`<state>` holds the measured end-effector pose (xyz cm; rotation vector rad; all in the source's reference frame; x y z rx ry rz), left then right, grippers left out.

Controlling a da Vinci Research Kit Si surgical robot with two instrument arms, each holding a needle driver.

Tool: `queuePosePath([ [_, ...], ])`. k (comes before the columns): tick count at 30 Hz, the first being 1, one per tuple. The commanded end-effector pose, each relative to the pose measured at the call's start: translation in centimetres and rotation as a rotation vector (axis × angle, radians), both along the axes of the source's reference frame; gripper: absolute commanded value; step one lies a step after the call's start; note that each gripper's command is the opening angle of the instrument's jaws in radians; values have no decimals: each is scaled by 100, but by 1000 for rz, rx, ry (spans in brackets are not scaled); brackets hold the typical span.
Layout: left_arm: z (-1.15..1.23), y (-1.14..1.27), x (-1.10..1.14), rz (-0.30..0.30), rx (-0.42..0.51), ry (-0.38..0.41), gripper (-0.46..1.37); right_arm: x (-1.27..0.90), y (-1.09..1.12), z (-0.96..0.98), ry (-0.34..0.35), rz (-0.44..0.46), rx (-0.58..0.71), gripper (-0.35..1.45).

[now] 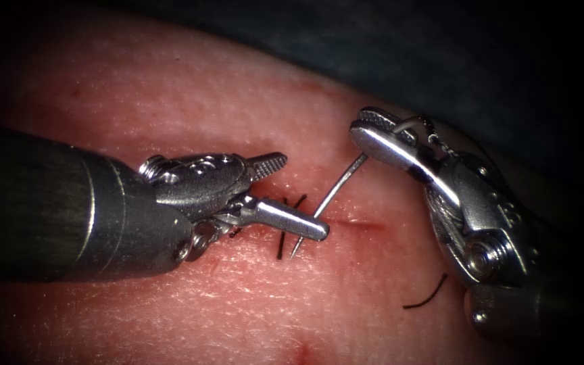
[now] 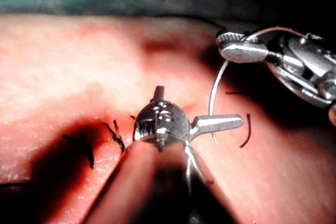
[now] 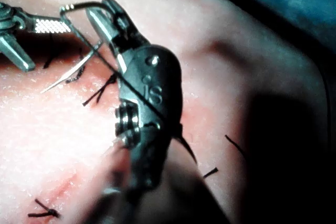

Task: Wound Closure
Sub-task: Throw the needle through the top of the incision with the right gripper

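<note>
The right arm's steel needle driver (image 1: 381, 130), at the upper right of the endoscope frame, has its jaws closed on the thin curved silver needle (image 1: 336, 190) near its blunt rear end; the needle's body runs down and to the left, free of the pink pork-belly tissue (image 1: 190, 88), its point hanging just over the surface below the short reddened cut (image 1: 359, 224) at frame centre; the left arm's steel needle driver (image 1: 299, 196), entering from the left, has its jaws spread wide and holding nothing, the lower jaw crossing in front of the needle's shaft near the tip, the upper jaw angled up and right; short dark thread ends of an earlier stitch (image 1: 282, 238) stand just beneath that lower jaw; a loose curved black thread piece (image 1: 427, 297) lies on the tissue at lower right, beside the right tool's wrist.
</note>
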<state>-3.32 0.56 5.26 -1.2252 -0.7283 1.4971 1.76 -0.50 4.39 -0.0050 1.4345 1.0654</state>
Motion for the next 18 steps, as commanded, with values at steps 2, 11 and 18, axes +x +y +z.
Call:
queuePosePath([
  [2,-1,-2,5,8,-7,-6,99,-6,0,0,-7,-4,1,-35],
  [11,-1,-4,19,24,-18,-12,94,-24,1,0,-35,-42,-8,-35],
  [18,0,-3,18,25,-24,-11,95,-26,-1,-1,-34,-51,-13,-35],
])
